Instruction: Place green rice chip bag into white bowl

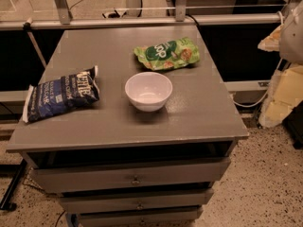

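Green rice chip bag (pixel 166 54) just beyond white bowl (pixel 148 90) | gripper (pixel 293 37) far-right edge (state: open) | risk: wide bag may tip bowl

The green rice chip bag (pixel 166 54) is crinkly, shiny plastic; the white bowl (pixel 148 91) is smooth and glossy; the table (pixel 199 112) is matt. The gripper (pixel 281 98) at the right edge looks pale and rough.

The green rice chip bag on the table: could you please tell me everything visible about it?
The green rice chip bag is a crinkly bright green pouch with a darker round logo, white letters and pictured tan chips. It lies flat, face up, on the far part of the grey table, behind the white bowl and apart from it. Only the table touches it; the end effector is off at the view's right edge.
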### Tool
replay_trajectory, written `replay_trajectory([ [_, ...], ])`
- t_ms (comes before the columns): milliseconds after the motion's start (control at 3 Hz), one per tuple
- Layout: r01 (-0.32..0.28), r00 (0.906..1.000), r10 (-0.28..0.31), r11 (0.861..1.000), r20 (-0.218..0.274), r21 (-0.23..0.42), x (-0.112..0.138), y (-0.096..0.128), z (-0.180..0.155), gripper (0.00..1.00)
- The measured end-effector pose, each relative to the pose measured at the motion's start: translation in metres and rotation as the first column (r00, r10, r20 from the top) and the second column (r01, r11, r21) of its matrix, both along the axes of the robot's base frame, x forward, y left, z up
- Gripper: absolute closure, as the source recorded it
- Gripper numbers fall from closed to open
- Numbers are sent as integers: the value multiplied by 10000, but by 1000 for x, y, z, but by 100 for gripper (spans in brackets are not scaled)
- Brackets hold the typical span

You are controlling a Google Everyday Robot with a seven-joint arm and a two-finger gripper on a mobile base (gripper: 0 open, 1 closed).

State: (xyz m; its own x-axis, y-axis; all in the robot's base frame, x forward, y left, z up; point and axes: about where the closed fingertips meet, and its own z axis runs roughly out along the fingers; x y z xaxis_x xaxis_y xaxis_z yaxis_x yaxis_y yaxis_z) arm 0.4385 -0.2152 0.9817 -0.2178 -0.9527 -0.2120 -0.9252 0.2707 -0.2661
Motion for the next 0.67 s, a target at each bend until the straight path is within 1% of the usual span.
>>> replay_trajectory([
  [333,-2,10000,2,10000,3,3,0,0,0,0],
  [667,-179,9996,174,9995,208,260,16,-3,1,0],
])
